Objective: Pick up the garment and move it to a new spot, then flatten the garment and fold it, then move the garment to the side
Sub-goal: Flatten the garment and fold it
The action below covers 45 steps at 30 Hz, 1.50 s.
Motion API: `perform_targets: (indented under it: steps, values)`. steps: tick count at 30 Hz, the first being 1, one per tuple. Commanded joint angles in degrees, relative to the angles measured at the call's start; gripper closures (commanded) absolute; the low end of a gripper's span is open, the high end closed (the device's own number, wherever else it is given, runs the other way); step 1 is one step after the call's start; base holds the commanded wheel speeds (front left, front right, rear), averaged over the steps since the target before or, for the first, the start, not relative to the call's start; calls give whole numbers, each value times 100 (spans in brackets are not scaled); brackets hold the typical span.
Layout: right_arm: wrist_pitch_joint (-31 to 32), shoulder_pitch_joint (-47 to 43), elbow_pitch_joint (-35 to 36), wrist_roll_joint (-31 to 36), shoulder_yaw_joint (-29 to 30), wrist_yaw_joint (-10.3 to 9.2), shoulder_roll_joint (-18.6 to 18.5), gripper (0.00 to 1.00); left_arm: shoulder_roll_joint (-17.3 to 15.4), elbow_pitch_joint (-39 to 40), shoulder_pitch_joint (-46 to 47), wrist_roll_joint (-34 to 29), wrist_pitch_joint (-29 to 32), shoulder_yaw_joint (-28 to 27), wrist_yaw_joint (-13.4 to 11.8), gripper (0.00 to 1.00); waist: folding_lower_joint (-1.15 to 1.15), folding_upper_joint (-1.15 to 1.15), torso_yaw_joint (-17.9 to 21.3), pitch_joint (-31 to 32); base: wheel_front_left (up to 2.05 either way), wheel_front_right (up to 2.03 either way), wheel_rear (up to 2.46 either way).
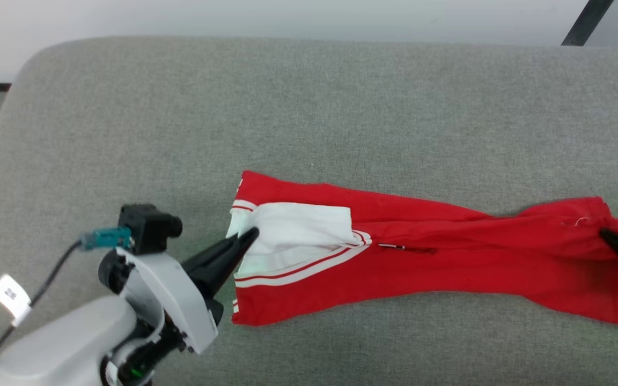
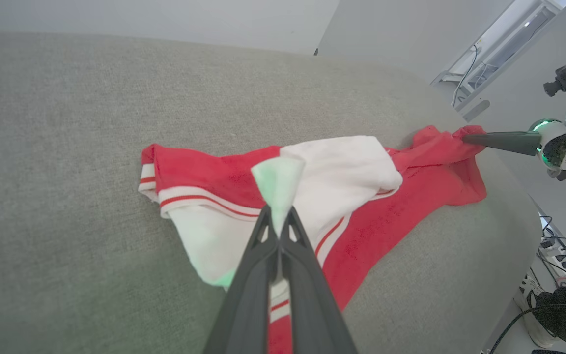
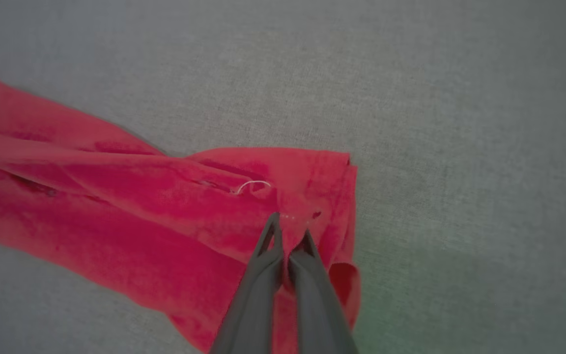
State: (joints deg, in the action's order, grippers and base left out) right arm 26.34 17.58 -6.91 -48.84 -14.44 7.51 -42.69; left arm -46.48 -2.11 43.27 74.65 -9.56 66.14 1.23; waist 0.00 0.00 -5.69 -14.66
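Two pinches hold the garment [image 1: 438, 262], which lies stretched along the near half of the grey upholstered bench [image 1: 287, 107]. In the head view the left gripper [image 1: 251, 234] is clamped on the white sleeve end and the right gripper [image 1: 607, 235] on the red hem near the bench's right edge.

Left wrist view: white cloth pokes up between closed fingers.

Right wrist view: fingers nip a bunched red corner.

This looks like flattening, so draw the ends apart evenly and low.

The bench has a rounded far-left corner, with a pale wall [image 1: 287, 16] beyond and cables [image 2: 558, 255] on the floor past the right edge.
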Motion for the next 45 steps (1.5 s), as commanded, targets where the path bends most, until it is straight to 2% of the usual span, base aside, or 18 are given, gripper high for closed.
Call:
perform_targets:
  steps: [1,4,9,11,14,21,22,23,24,25,26,27,30,35,38,41,45]
  values:
    - [21,-186,39,96,167,-5,184,100,74,-77,-160,-69,-120,40,-95,100,0,0,9,-101,0,0,0]
    - [44,-333,73,238,355,-5,398,100,239,-282,-296,-144,-222,113,-134,100,0,0,18,-191,0,0,0]
    - [21,-443,15,423,554,-5,679,100,523,-645,-443,-144,-310,182,-46,100,0,0,40,-287,0,0,0]
    - [-12,-439,-24,511,600,-5,742,100,598,-854,-444,-238,-325,224,-47,96,0,0,48,-326,0,0,0]
    - [-47,-389,-83,551,635,-5,830,100,704,-1077,-405,-310,-346,252,-72,96,0,0,63,-363,0,0,0]
    - [-220,-227,-214,627,621,-5,1002,99,980,-1541,-356,-396,-434,206,40,85,0,0,110,-372,0,0,0]
    - [-224,-213,-226,628,613,-5,1015,88,999,-1580,-349,-409,-450,192,59,79,0,0,111,-353,0,0,0]
    - [-230,-204,-222,632,596,-5,1023,67,1004,-1613,-337,-436,-451,179,67,70,0,0,114,-330,0,0,0]
    - [-245,-193,-205,631,578,-5,1032,54,1009,-1635,-337,-440,-465,164,78,62,0,0,117,-303,0,0,0]
    - [-269,-184,-188,619,568,-5,1044,13,1018,-1644,-345,-455,-474,138,79,48,0,0,118,-266,0,0,0]
    - [-270,-184,-173,593,570,-5,1050,0,1018,-1645,-361,-476,-490,114,81,24,0,0,117,-228,0,0,0]
    - [-262,-185,-147,570,573,-5,1053,0,1010,-1634,-383,-484,-504,89,75,11,0,0,118,-192,0,0,0]
    - [-232,-228,-75,516,645,-5,1031,0,963,-1568,-464,-544,-522,1,13,0,0,0,86,-67,0,0,0]
    - [-17,-314,50,440,863,-5,930,0,902,-1255,-636,-585,-557,-326,-152,0,0,0,-20,79,0,0,0]
    - [161,-376,-16,360,1070,-5,928,0,946,-1044,-843,-720,-567,-718,-362,0,0,0,-122,146,0,0,0]
    - [382,-436,-151,291,1258,-5,894,0,1080,-868,-1223,-937,-563,-1167,-532,0,0,0,-248,203,0,0,0]
    - [654,-569,-408,214,1507,-5,862,0,1383,-701,-1839,-1241,-564,-2054,-659,0,0,0,-466,264,0,0,0]
